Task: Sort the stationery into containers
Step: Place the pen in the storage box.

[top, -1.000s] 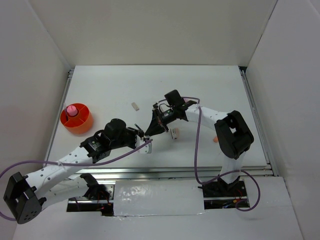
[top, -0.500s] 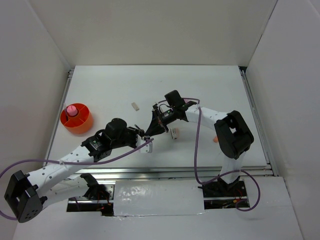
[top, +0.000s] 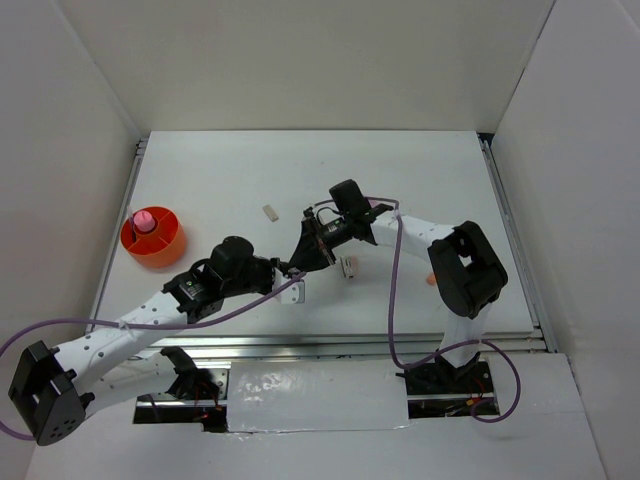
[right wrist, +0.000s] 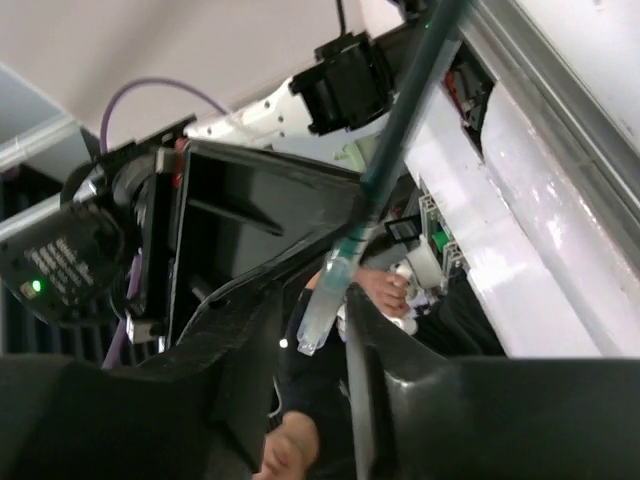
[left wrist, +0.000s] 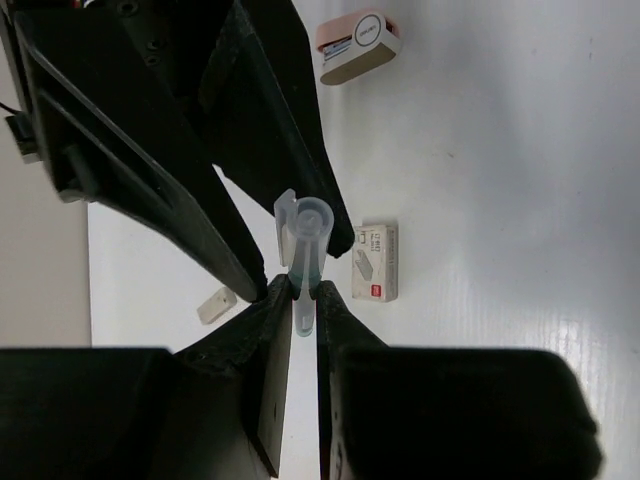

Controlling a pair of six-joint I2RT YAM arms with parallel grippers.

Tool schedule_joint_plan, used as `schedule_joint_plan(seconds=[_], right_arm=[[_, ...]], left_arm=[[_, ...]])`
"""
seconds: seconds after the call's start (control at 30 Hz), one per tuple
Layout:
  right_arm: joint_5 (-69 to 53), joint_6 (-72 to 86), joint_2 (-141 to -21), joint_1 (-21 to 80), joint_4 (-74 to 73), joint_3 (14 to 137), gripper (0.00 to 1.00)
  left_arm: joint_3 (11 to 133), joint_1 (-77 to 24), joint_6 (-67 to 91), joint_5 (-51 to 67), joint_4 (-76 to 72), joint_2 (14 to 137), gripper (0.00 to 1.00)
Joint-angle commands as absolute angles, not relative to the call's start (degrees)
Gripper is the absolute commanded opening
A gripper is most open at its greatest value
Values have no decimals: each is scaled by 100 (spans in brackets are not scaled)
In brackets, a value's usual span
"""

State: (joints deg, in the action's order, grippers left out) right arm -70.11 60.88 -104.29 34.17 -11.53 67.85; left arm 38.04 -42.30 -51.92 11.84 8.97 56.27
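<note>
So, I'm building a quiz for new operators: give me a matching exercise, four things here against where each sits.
1 pink cylinder
2 pen
3 orange bit
4 white eraser block

a on the table, beside the right arm
b in the left gripper
c in the orange tub
d on the table, farthest back

Pairs: 1c, 2b, 3a, 4d.

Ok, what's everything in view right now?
pen: 1, clear teal, between both grippers
tub: 1, orange-red, left on table
cylinder: 1, pink, in tub
red pen: 1, red, in tub
block: 1, white, beyond grippers
box: 1, white and red, by right gripper
eraser: 1, pink and white, right of box
left gripper: 1, black, shut on pen
right gripper: 1, black, at pen's cap, grip unclear
</note>
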Motion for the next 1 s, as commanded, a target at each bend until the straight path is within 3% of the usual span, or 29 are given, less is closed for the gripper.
schedule_joint_plan(seconds=[0.0,0.1,0.23,0.47,0.57,0.83,0.97], right_arm=[[-7567,6249,-10301,3516,-422,6776,41],[-7611,6188,-10266,3420,-396,6794,53],[-7533,5846,-10239,3077,-798,6969,55],[-6944,4343,-10116,2023,-2135,7418,56],[-6864,3869,-10125,1679,-2530,7593,55],[-6855,3489,-10266,1573,-2874,7822,55],[-6873,3454,-10318,1582,-2926,7857,55]], left_arm=[[3814,-4149,-4695,1450,642,5538,0],[3823,-3947,-4422,1564,694,5449,0],[3788,-3657,-3948,1766,791,5204,0],[4139,-2314,-1903,2136,572,4563,0],[4411,-1025,-1171,2197,448,4491,0],[4719,2367,182,3962,-182,4877,0],[4974,3189,246,4438,-431,5299,0]])
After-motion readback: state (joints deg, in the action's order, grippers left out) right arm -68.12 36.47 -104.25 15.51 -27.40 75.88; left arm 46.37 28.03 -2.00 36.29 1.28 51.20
